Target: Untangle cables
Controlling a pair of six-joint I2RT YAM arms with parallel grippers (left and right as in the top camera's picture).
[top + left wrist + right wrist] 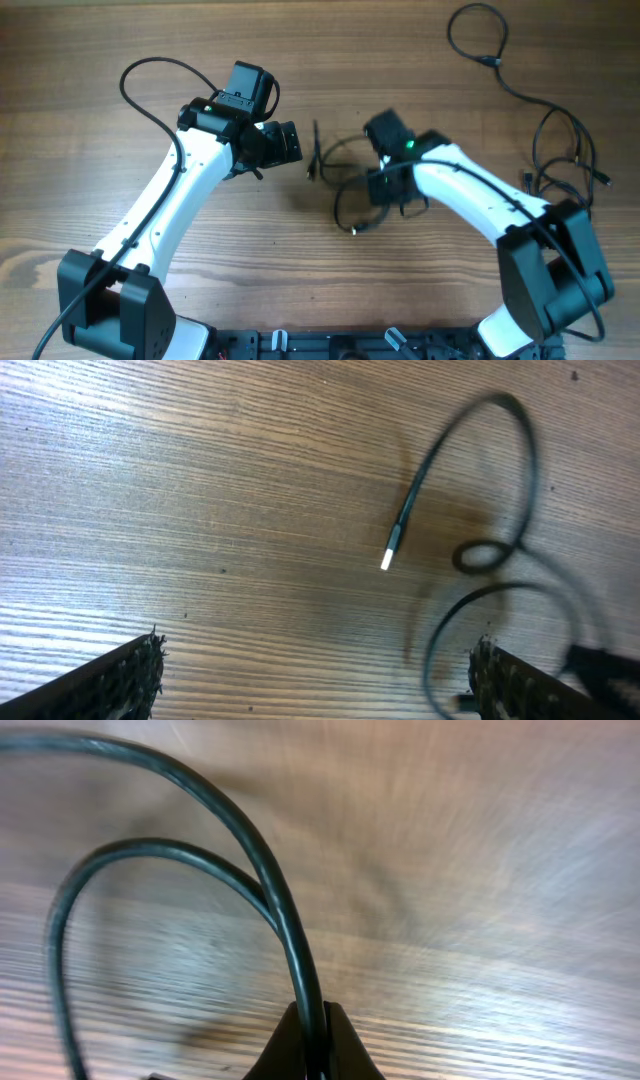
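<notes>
Pinching thin black flexible cables (288, 935), right claw (315, 1040) was clamped; left claw (315, 670) gaped empty. Light, limp; judged best gripped near plug (389, 557).

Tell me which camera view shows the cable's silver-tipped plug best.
The left wrist view: the plug lies close and sharp on the table. Overhead, it is only a small light tip. The right wrist view shows cable only, no plug.
</notes>
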